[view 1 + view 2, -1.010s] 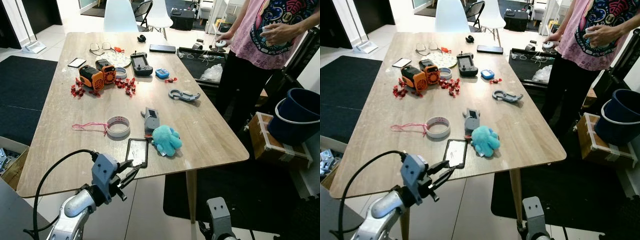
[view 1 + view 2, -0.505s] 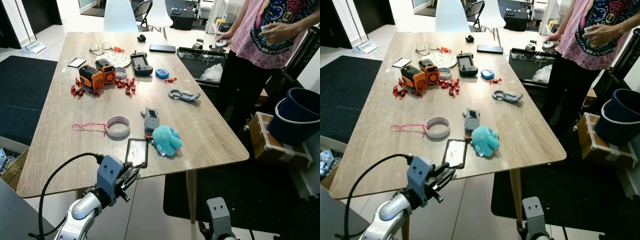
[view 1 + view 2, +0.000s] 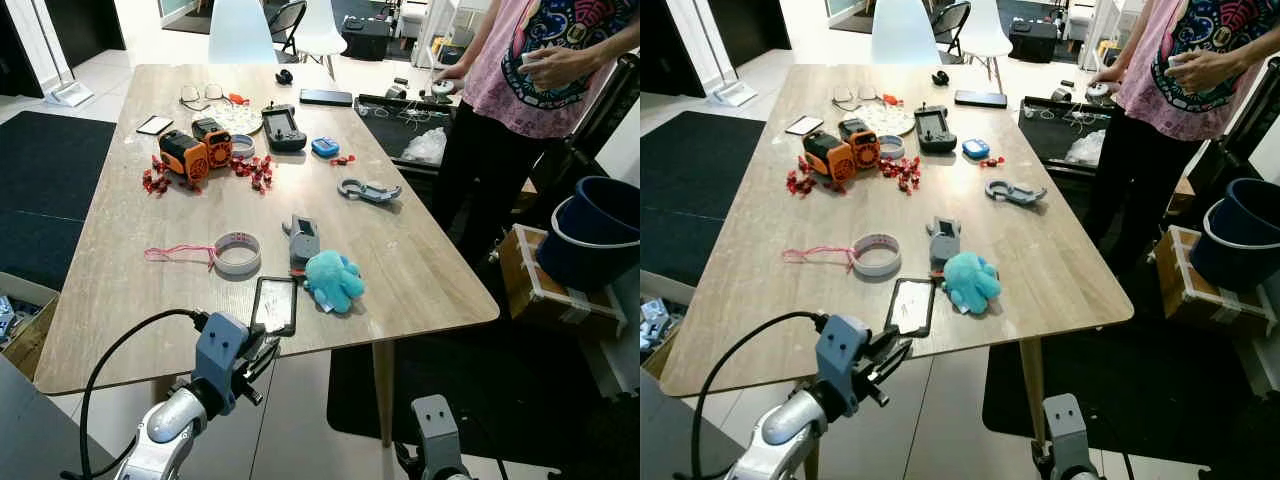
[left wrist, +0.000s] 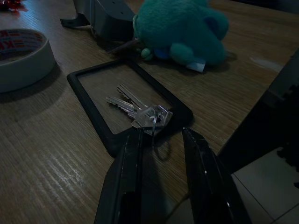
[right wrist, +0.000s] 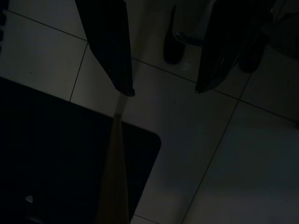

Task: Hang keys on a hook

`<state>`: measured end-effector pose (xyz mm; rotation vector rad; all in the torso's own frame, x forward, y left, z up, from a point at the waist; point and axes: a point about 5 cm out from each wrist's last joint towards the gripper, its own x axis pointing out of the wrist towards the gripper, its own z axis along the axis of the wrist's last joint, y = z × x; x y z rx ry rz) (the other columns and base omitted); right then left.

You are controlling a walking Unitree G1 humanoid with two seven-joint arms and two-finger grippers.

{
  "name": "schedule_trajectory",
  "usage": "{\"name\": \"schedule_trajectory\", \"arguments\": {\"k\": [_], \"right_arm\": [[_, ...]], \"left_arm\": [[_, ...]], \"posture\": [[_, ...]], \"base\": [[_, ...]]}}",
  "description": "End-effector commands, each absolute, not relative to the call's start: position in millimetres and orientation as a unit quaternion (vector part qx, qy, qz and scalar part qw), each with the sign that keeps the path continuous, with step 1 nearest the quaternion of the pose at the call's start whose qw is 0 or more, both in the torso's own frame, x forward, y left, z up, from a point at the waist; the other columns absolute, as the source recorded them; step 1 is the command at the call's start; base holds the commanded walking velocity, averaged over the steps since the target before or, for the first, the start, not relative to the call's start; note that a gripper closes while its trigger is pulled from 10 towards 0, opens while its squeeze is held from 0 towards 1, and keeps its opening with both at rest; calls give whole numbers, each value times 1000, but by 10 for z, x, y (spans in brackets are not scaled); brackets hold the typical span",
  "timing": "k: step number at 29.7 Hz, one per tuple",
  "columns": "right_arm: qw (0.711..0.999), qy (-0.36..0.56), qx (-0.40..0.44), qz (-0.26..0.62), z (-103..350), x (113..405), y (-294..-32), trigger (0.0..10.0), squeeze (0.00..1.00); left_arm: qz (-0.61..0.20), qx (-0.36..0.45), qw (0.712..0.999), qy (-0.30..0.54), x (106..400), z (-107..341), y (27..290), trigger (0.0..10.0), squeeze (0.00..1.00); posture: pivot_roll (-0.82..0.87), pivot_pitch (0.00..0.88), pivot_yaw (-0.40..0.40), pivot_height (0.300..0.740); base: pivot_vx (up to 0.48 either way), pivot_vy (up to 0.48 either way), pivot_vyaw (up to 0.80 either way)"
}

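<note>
Your keys (image 4: 140,110), thin silver metal on a wire ring, lay in the shallow black rectangular tray (image 4: 88,99) near the wooden table's (image 3: 420,270) front edge. Your left gripper (image 4: 161,135) sat at that edge, fingers parted either side of the ring (nothing gripped). The fuzzy teal plush (image 4: 180,30) lay close beside the tray; your right gripper (image 5: 163,91) hung spread.
</note>
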<state>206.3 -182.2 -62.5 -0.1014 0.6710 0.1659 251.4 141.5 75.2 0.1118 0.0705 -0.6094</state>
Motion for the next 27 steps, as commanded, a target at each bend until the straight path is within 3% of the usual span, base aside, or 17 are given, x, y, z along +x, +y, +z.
{"name": "schedule_trajectory", "arguments": {"k": [1,2,3,8,13,14,16,17,19,22,23,24,27], "right_arm": [[937,339,-47,77,-662,1998,-1839,10000,0],[937,339,-47,77,-662,1998,-1839,10000,0],[937,338,-47,77,-661,1999,-1839,10000,0],[937,338,-47,77,-660,2000,-1838,10000,0],[937,338,-47,77,-660,2001,-1835,10000,0],[937,338,-47,77,-660,2001,-1835,10000,0],[937,338,-46,77,-660,2000,-1834,10000,0],[937,338,-46,77,-661,2000,-1833,10000,0],[937,338,-46,77,-661,2000,-1832,10000,0],[937,338,-46,77,-661,2000,-1829,10000,0],[937,338,-46,77,-661,2000,-1829,10000,0],[937,338,-46,77,-661,2001,-1828,10000,0],[937,338,-45,77,-662,2001,-1825,10000,0]], "left_arm": [[-301,49,952,30,2510,757,1376,9451,0],[-300,47,952,28,2513,766,1377,8902,0],[-299,45,953,26,2515,774,1378,9608,0],[-298,42,953,24,2519,782,1376,10000,0],[-300,40,953,22,2519,788,1369,9059,0],[-300,40,953,21,2520,793,1367,7804,0],[-300,39,953,20,2522,798,1365,7804,0],[-300,38,953,19,2527,804,1365,5294,0],[-300,37,953,18,2528,805,1365,5294,0],[-300,35,953,17,2529,811,1364,2157,0],[-300,35,953,17,2530,813,1364,2157,0],[-300,34,953,17,2531,815,1360,588,0],[-300,32,953,16,2532,819,1353,0,0]], "posture": [[58,84,-60,740],[59,84,-61,740],[58,85,-61,740],[58,86,-61,740],[58,86,-61,740],[58,88,-61,740],[58,88,-61,740],[59,88,-61,740],[59,88,-61,740],[60,91,-61,740],[60,91,-61,740],[60,91,-61,740],[62,91,-60,740]], "base": [[0,0,0],[0,0,0],[0,0,0],[0,0,0],[0,0,0],[0,0,0],[0,0,0],[0,0,0],[0,0,0],[0,0,0],[0,0,0],[0,0,0],[0,0,0]]}}
